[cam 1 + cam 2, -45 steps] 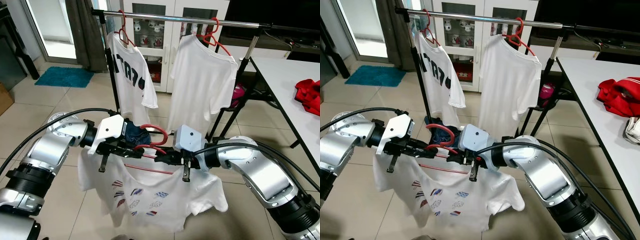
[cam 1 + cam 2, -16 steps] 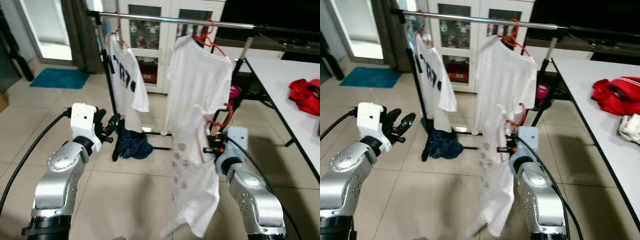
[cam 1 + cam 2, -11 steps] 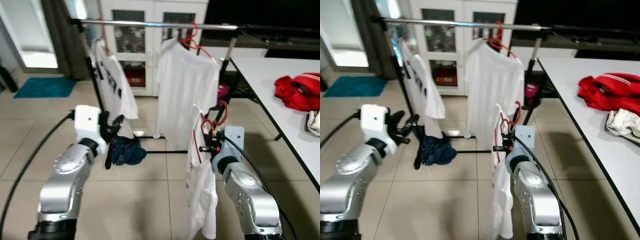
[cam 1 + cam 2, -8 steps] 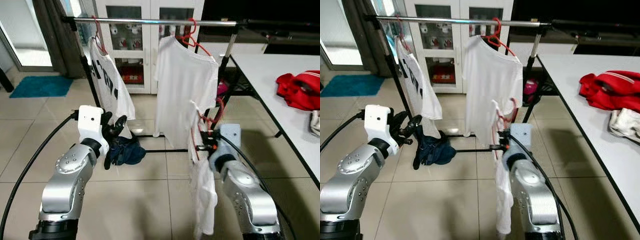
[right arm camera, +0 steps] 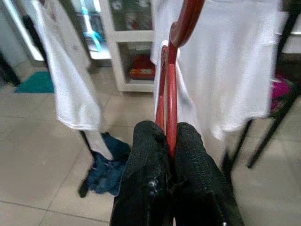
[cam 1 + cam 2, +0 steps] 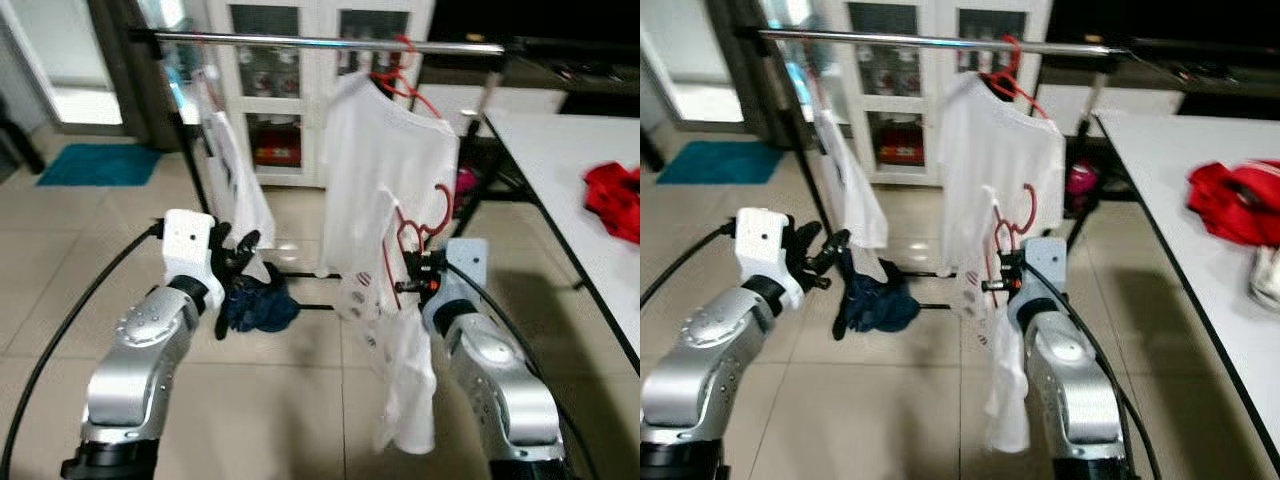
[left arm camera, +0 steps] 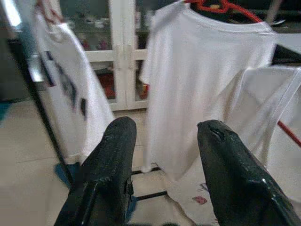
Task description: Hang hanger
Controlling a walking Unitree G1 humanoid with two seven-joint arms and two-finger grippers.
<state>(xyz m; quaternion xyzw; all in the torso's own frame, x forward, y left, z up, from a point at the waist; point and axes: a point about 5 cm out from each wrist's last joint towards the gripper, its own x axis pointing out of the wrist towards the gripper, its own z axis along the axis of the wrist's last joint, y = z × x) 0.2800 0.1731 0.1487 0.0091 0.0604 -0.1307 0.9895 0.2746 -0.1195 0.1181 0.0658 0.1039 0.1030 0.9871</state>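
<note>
Gripping the red hanger, your right gripper has its jaws pinched tight on the wire; a white shirt with small printed marks drapes from that hanger and hangs down in front of the right arm; the hanger's hook curls up above the gripper, well below the rail and not on it. Your left gripper is raised at the left with its jaws spread wide and nothing between them; it points toward the rack. On the rail, a plain white shirt hangs from another red hanger near the middle, and a white shirt with dark lettering hangs toward the rail's left end. A dark blue cloth lies on the floor at the foot of the rack, just beyond your left gripper. A red garment rests on the counter near its right edge; a white cabinet stands behind the rack.
</note>
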